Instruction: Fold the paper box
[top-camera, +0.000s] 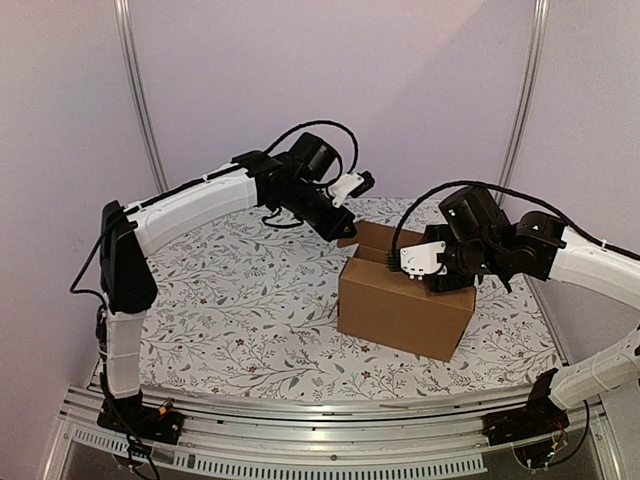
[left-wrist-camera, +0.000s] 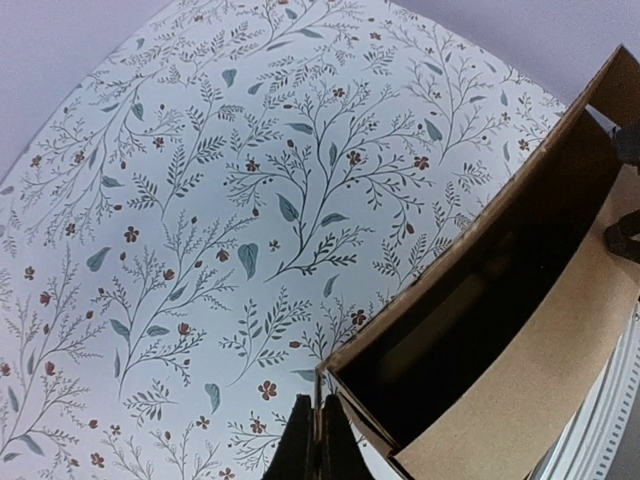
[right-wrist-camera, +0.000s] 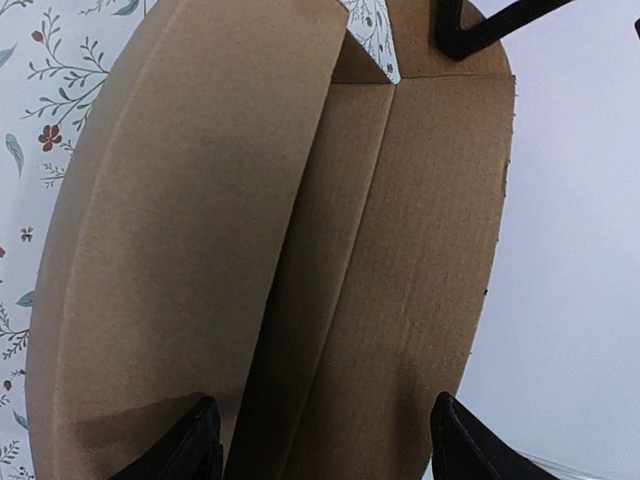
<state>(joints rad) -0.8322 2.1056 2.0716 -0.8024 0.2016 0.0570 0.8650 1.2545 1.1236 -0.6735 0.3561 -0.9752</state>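
Observation:
The paper box (top-camera: 400, 300) stands as a brown cardboard carton right of the table's middle, with a flap raised at its far side. My left gripper (top-camera: 345, 228) reaches in from the left to the box's far-left corner. In the left wrist view the gripper (left-wrist-camera: 320, 445) is shut on a thin cardboard edge at the corner of the box (left-wrist-camera: 520, 370), whose inside looks dark. My right gripper (top-camera: 398, 262) hovers over the box's top right. In its wrist view the gripper (right-wrist-camera: 325, 440) is open, its fingers spread wide over the box's folded panels (right-wrist-camera: 200, 230).
A floral tablecloth (top-camera: 240, 290) covers the table. An aluminium rail (top-camera: 320, 420) runs along the near edge between the arm bases. Pale walls and two metal poles (top-camera: 140, 100) close off the back.

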